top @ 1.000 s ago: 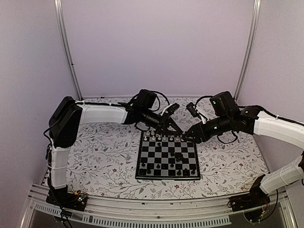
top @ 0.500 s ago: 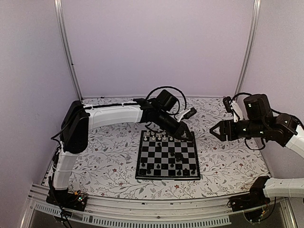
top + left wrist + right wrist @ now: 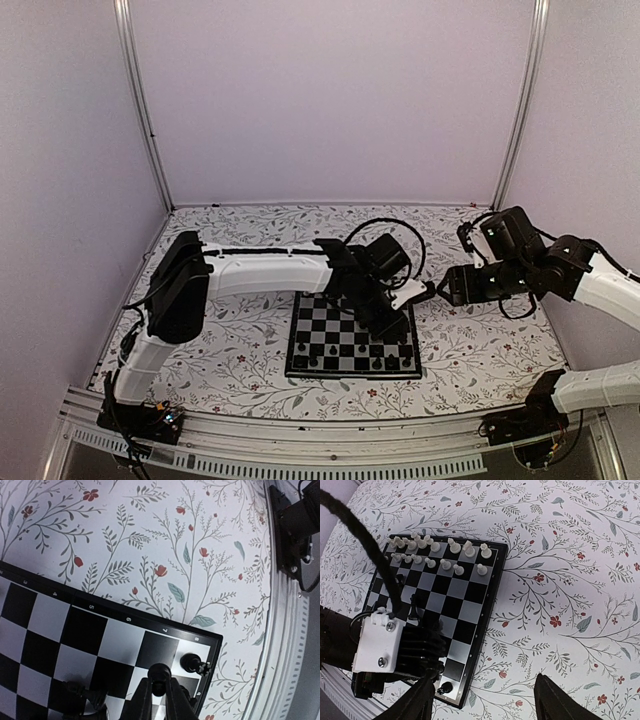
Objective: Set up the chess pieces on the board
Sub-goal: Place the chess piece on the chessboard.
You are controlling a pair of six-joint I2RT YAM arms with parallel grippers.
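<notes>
The board (image 3: 335, 335) lies flat on the floral cover. My left gripper (image 3: 388, 322) reaches over its right near part and is shut on a black chess piece (image 3: 160, 672), held above a square one in from the corner. Another black piece (image 3: 192, 663) lies on the corner square; it also shows in the right wrist view (image 3: 446, 686). White pieces (image 3: 435, 555) stand in two rows along the far edge. A few black pieces (image 3: 315, 355) stand on the near rows. My right gripper (image 3: 440, 288) is open and empty, above the cover right of the board (image 3: 492, 605).
The floral cover (image 3: 165, 540) surrounds the board. The metal rail of the table's near edge (image 3: 287, 645) and the right arm's base (image 3: 300, 525) lie beyond the board's corner. My left wrist with its white camera mount (image 3: 377, 640) hangs over the board's near right squares.
My left arm has swung from the board's far edge to its near right corner. My right arm pulled back to the right, then came in a little towards the board.
</notes>
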